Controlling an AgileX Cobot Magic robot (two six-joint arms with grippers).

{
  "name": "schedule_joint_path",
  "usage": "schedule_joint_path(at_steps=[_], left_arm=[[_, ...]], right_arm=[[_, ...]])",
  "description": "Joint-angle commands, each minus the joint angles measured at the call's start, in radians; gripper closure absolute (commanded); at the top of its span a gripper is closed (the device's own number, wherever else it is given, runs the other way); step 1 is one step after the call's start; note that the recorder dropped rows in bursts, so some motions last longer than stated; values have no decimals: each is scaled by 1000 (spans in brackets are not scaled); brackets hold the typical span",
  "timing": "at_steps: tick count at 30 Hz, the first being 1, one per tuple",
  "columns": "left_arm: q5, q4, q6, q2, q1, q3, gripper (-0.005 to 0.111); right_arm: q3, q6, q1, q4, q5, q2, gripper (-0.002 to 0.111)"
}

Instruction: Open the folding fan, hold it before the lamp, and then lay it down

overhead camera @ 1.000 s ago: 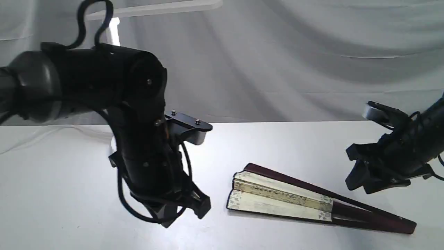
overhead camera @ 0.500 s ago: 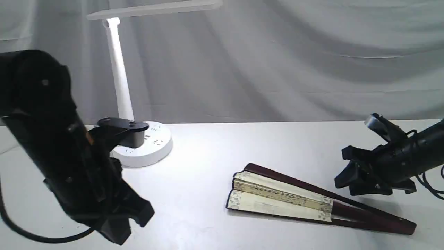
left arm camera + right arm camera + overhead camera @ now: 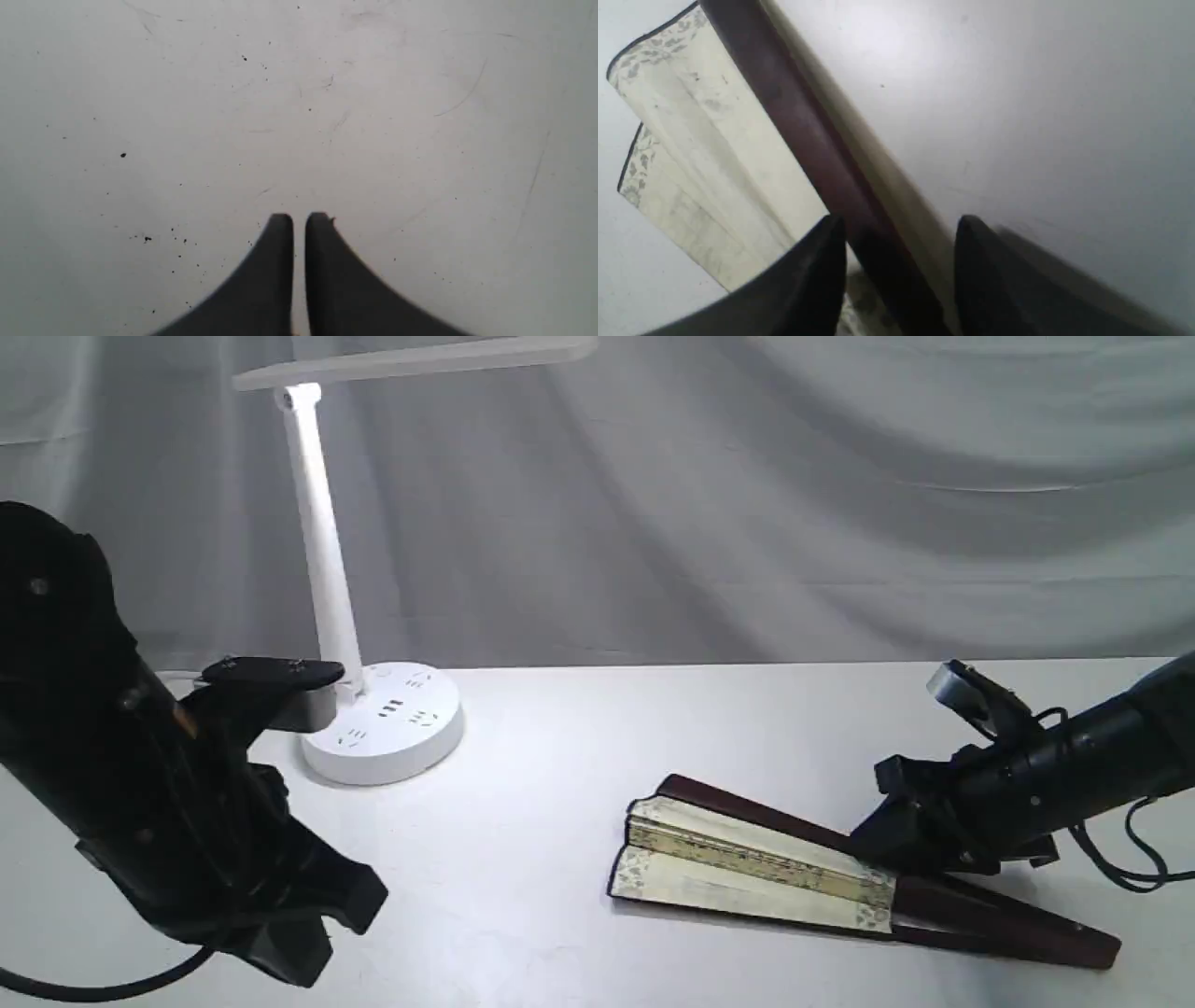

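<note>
Right gripper (image 3: 899,226), jaws spread and holding nothing, straddles the far maroon guard (image 3: 747,807) of the fan (image 3: 822,873), which lies part-closed on the table (image 3: 560,728) right of the lamp (image 3: 322,569); grasp this stiff wooden guard, not the light, tearable paper (image 3: 728,891).

The white table (image 3: 579,728) carries the lamp (image 3: 387,733) and, well apart, the partly spread folding fan (image 3: 756,873).

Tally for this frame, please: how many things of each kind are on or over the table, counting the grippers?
Folding fan: 1
Desk lamp: 1
Grippers: 2 (left gripper, right gripper)
Total: 4
</note>
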Motion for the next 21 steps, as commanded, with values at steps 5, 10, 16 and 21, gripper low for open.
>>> schedule_joint_path(at_steps=[5, 10, 16, 21], left_arm=[[-13, -12, -1, -10, 1, 5, 104], [-13, -25, -1, -10, 1, 5, 104], [-13, -42, -1, -10, 1, 5, 104], [-13, -41, 1, -10, 1, 5, 104]], right_arm=[[-3, -32, 1, -152, 104, 5, 69], [-3, -33, 1, -168, 164, 5, 71], [-3, -78, 1, -168, 197, 5, 85], [-3, -86, 1, -141, 190, 5, 104]])
